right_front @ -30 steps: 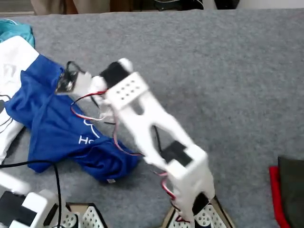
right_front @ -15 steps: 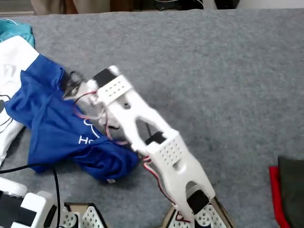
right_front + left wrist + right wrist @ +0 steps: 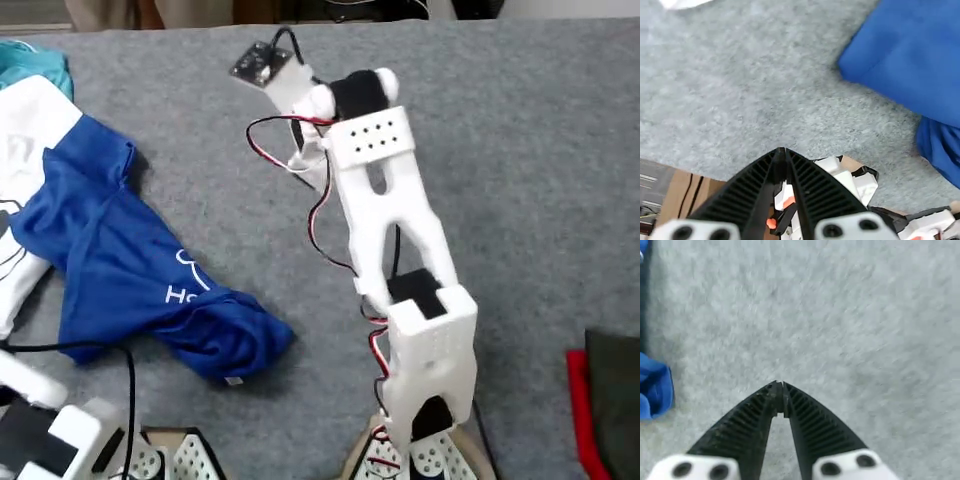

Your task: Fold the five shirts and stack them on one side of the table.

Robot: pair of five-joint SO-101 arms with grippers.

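Swung away from the blue shirt (image 3: 120, 260), the right gripper (image 3: 780, 390) now hangs over the grey table (image 3: 520, 150), jaws pinched together on nothing. The left gripper (image 3: 785, 152) is likewise closed and empty. The shirt lies crumpled at the table's left side, its long axis running diagonally from the far left toward the near middle.

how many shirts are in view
5, probably: blue shirt crumpled left of centre, white shirt partly under it at the left edge, teal shirt in the far left corner, red cloth and dark grey cloth at the near right edge, both cut off. More may be hidden.
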